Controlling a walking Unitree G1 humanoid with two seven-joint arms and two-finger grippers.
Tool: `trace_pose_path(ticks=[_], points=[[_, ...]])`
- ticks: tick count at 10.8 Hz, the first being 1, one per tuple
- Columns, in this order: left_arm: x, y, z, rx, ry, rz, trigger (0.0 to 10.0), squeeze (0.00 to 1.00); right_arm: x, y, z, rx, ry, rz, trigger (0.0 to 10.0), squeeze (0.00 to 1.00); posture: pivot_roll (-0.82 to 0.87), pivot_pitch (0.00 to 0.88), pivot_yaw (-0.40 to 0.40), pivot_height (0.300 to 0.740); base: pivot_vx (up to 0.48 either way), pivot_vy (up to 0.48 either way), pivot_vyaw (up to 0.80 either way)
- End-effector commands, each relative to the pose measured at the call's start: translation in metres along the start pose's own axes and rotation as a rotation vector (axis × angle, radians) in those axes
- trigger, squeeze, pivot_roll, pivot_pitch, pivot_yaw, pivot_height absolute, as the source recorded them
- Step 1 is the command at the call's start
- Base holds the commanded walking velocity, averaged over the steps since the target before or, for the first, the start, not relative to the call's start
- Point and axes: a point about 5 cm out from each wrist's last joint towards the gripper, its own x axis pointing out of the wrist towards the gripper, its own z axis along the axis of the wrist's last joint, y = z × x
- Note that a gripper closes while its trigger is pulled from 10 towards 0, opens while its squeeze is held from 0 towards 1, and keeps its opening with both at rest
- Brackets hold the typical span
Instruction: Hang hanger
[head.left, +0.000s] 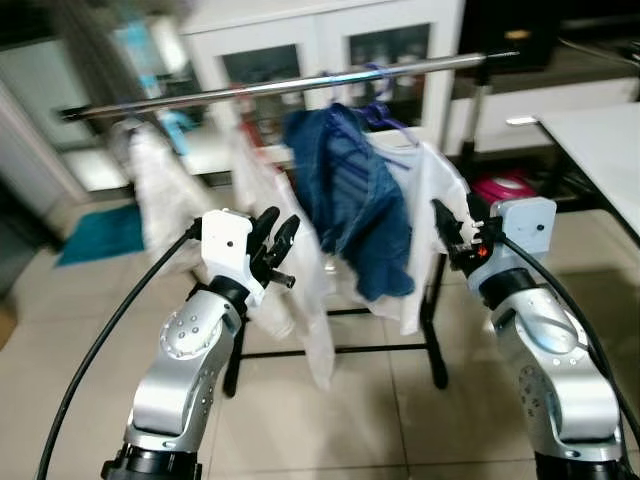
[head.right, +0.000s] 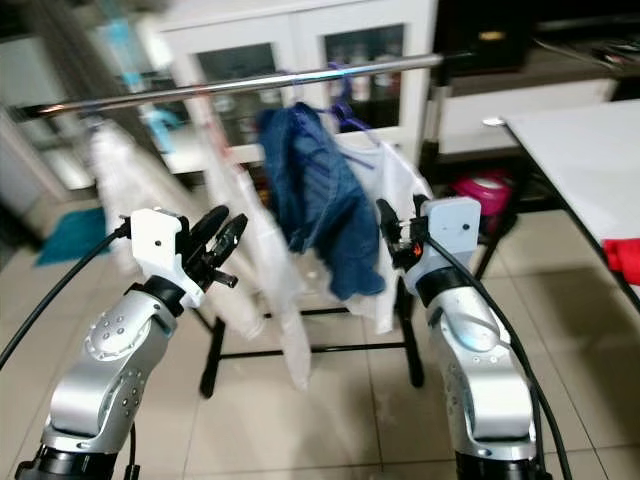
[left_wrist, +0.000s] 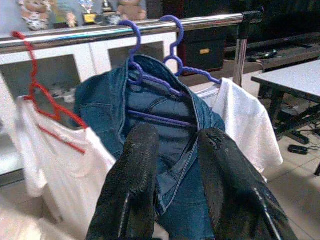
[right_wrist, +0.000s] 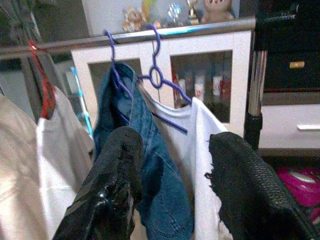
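Observation:
A silver clothes rail (head.left: 300, 84) crosses in front of me at head height. A blue denim jacket (head.left: 350, 200) hangs from it on a purple hanger (left_wrist: 150, 80). Beside it, toward the rail's right end, a white T-shirt (head.left: 432, 185) hangs on a second purple hanger (right_wrist: 156, 77). A white shirt on a red hanger (left_wrist: 45, 100) hangs further left. My left gripper (head.left: 283, 222) is raised, open and empty, just left of the jacket. My right gripper (head.left: 455, 218) is open and empty too, in front of the T-shirt's right side.
Behind the rail stands a white cabinet (head.left: 330, 40) with glass doors. A white table (head.left: 600, 140) runs along the right, with a red item (head.right: 622, 260) at its edge. The rack's black legs (head.left: 435, 340) stand on tiled floor. A teal mat (head.left: 100, 232) lies at the left.

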Motion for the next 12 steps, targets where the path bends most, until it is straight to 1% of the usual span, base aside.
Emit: trace_pose_path(ticks=[1,3,4,5,6,7,8,9,10,11,12], points=[[0.000,0.007,0.002,0.009,-0.002,0.018,10.0,0.00,0.002,0.006,0.001,-0.001,0.006,0.037,10.0,0.75,-0.13,0.023,0.168,0.740,0.409,0.000,0.00],[0.001,0.006,0.001,0.007,0.000,0.011,10.0,0.00,0.002,0.006,0.007,-0.060,-0.014,0.056,10.0,0.74,-0.13,0.023,0.169,0.740,0.407,0.000,0.00],[0.002,0.005,0.001,0.005,0.001,0.010,10.0,0.00,0.003,0.006,0.008,-0.054,-0.015,0.060,10.0,0.74,-0.14,0.023,0.168,0.740,0.401,0.000,0.00],[0.002,0.005,0.001,0.004,0.001,0.008,10.0,0.00,0.003,0.004,0.011,-0.116,-0.039,0.040,10.0,0.74,-0.14,0.023,0.167,0.740,0.409,0.000,0.00],[0.002,0.004,0.001,0.003,0.001,0.005,10.0,0.00,0.005,0.002,0.011,-0.131,-0.040,0.030,10.0,0.17,-0.13,0.026,0.163,0.740,0.398,0.000,0.00],[0.001,0.003,-0.001,0.013,0.008,-0.007,10.0,0.00,0.008,0.000,0.011,-0.142,-0.033,0.038,10.0,0.00,-0.13,0.028,0.159,0.740,0.394,0.000,0.00],[0.001,0.002,-0.001,0.012,0.009,-0.011,10.0,0.00,0.011,-0.002,0.012,-0.144,-0.036,0.046,10.0,0.00,-0.13,0.030,0.154,0.740,0.386,0.000,0.00],[0.001,0.002,-0.001,0.012,0.009,-0.007,10.0,0.00,0.013,-0.001,0.015,-0.142,-0.050,0.075,10.0,0.00,-0.13,0.032,0.150,0.740,0.382,0.000,0.00],[0.000,0.002,-0.001,0.008,0.008,-0.008,10.0,0.00,0.014,0.006,0.020,-0.130,-0.070,0.156,10.0,0.00,-0.13,0.034,0.145,0.740,0.345,0.000,0.00],[-0.002,-0.002,-0.001,-0.015,-0.007,-0.040,10.0,0.00,0.014,0.016,0.022,-0.104,-0.073,0.278,10.0,0.00,-0.13,0.036,0.142,0.740,0.000,0.000,0.00],[-0.007,-0.008,-0.004,-0.003,0.026,-0.124,10.0,0.00,0.014,0.020,0.024,-0.107,-0.068,0.352,10.0,0.00,-0.13,0.036,0.142,0.740,0.000,0.000,0.00]])
